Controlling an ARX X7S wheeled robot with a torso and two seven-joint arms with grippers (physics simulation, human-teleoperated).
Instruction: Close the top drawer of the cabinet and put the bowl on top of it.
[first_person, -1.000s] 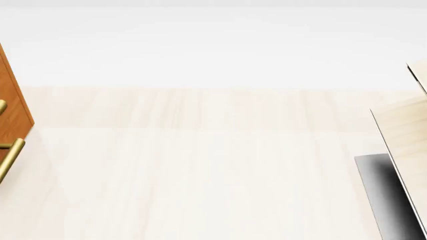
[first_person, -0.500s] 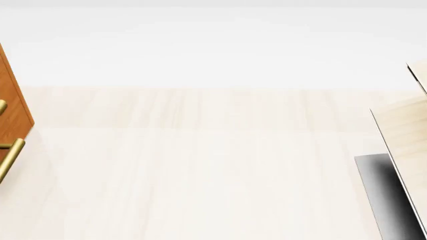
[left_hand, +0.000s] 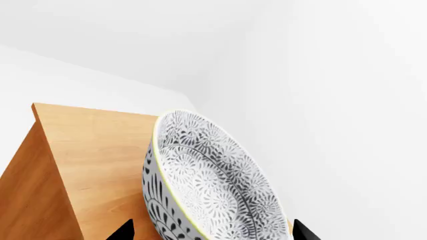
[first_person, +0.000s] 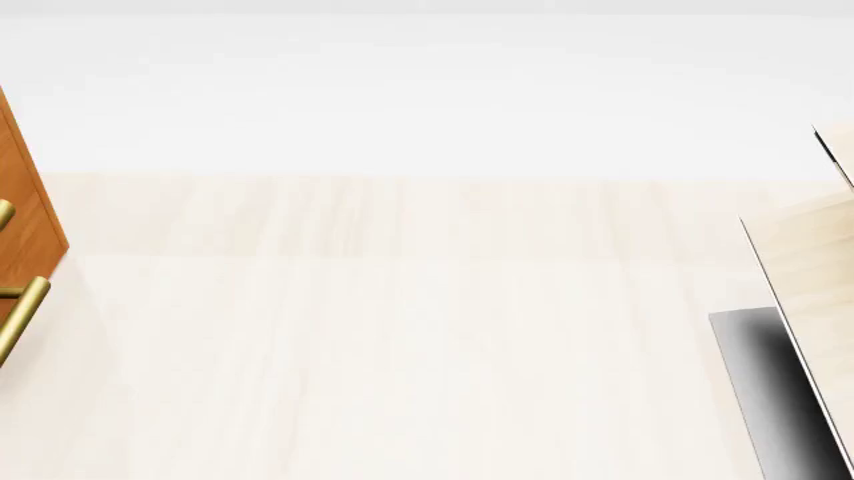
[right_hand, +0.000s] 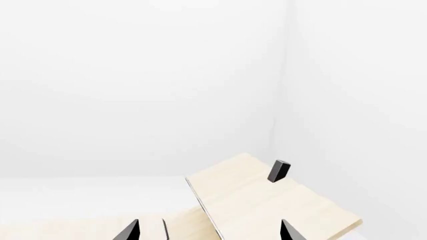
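Observation:
In the left wrist view the white bowl (left_hand: 207, 185) with its grey leaf-and-flower pattern sits over the orange-brown top of the cabinet (left_hand: 100, 150). My left gripper (left_hand: 212, 234) is open, one black fingertip on each side of the bowl and a small gap showing at one side. The head view catches only a sliver of the cabinet (first_person: 27, 210), with two brass handles at the frame's left edge. I cannot tell from there which one belongs to the top drawer. My right gripper (right_hand: 210, 232) is open and holds nothing. Neither gripper shows in the head view.
A pale light-wood rack (first_person: 814, 270) with a black base (first_person: 767, 390) stands at the right of the head view. The right wrist view shows the rack (right_hand: 267, 200) below the gripper, with a small black block (right_hand: 278, 170) on it. Light wood floor lies between cabinet and rack.

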